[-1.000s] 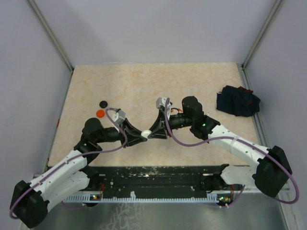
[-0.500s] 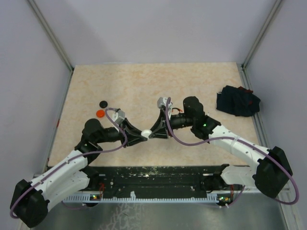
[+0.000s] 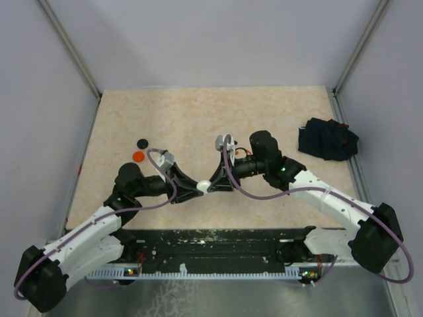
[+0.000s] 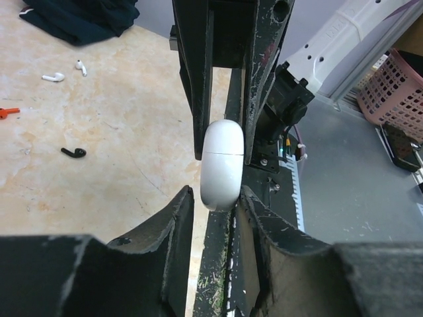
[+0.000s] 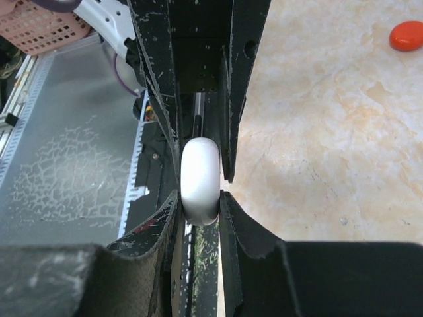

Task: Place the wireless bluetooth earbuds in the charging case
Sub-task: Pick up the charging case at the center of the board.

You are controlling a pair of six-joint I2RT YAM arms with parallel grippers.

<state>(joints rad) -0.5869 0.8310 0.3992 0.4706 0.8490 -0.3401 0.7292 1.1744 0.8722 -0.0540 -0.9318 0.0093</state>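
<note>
Centre of table, nearer the near edge: both arms meet tip to tip over one item. White charging case sits between them, lid seam visible and closed. Left gripper comes in from the left and the right gripper from the right. In the left wrist view the left arm's own fingers stand open around one end of the case, not clenched on it. The right arm's fingers clamp the other end. The right wrist view agrees: its own fingers bear on both flanks of the case, so only the right gripper is grasping the case. No earbud is in the case or in either gripper. The earbuds lie loose on the tabletop and show only in the left wrist view: one white earbud, a second white earbud just beside it, both near the dark navy cloth bundle at the right side of the table. A black earbud lies apart from those, and a red-orange earbud is cut by the frame edge. I cannot pick out any others. On the left side of the table a black disc lies with a red disc just on its near side, both well apart from the case.
</note>
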